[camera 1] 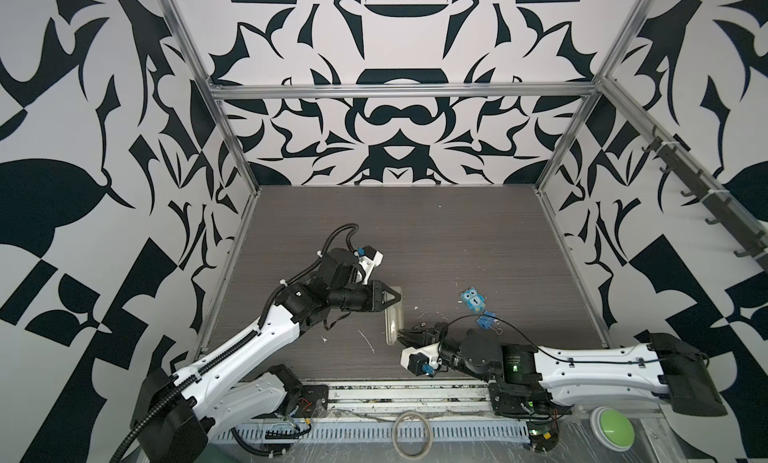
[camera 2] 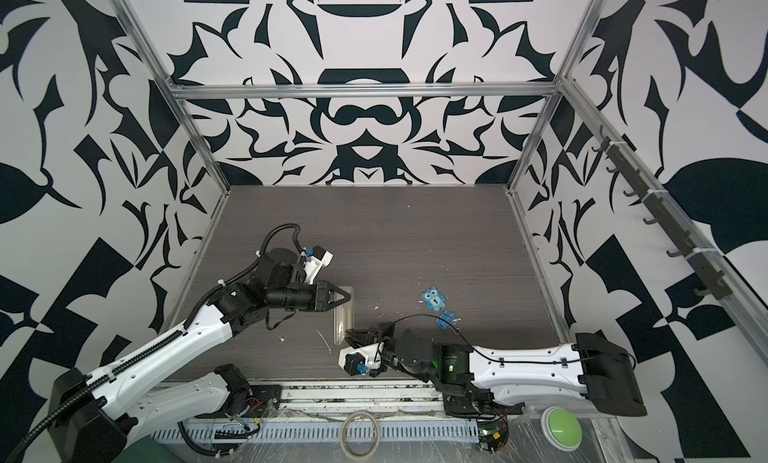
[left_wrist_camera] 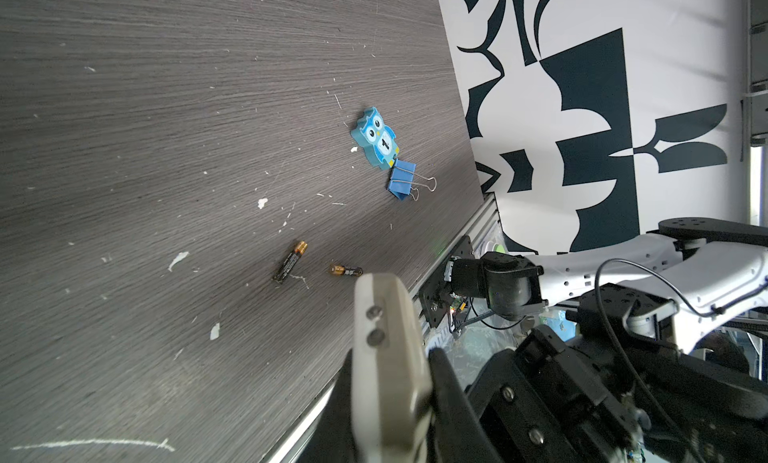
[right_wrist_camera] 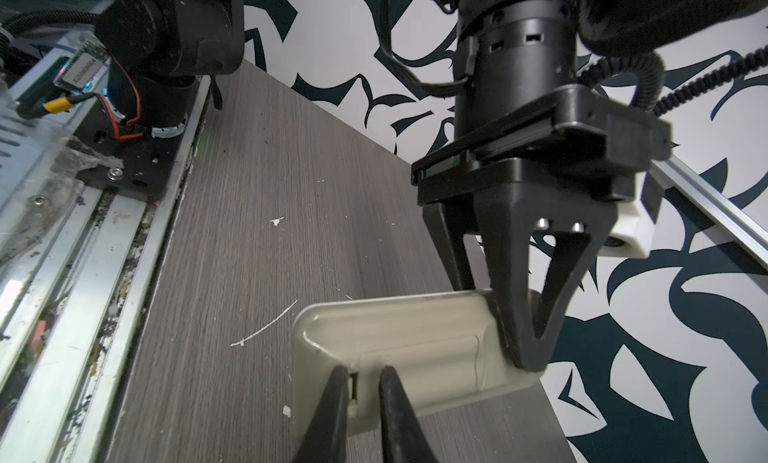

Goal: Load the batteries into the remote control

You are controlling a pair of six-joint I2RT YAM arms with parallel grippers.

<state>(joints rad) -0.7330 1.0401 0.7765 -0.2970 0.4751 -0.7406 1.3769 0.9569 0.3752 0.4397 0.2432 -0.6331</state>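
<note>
The beige remote control (camera 1: pixel 394 317) (camera 2: pixel 343 317) is held up above the dark table. My left gripper (camera 1: pixel 398 297) (camera 2: pixel 350 296) is shut on its far end, and the remote (left_wrist_camera: pixel 386 357) fills the gap between the fingers in the left wrist view. Its plain back with the battery cover (right_wrist_camera: pixel 415 353) faces my right gripper (right_wrist_camera: pixel 365 375) (camera 1: pixel 400 334). That gripper's tips stand a narrow gap apart against the back, at the end of the cover. Two batteries (left_wrist_camera: pixel 291 261) (left_wrist_camera: pixel 346 270) lie loose on the table in the left wrist view. I can make one of them out in the top left view.
A blue owl figure (camera 1: pixel 473 301) (left_wrist_camera: pixel 376 137) and a blue binder clip (camera 1: pixel 486 320) (left_wrist_camera: pixel 402 178) lie right of the remote. White flecks dot the table. A metal rail (camera 1: pixel 407 388) runs along the front edge, with a tape roll (camera 1: pixel 412 434) and a green button (camera 1: pixel 613 428) beyond it.
</note>
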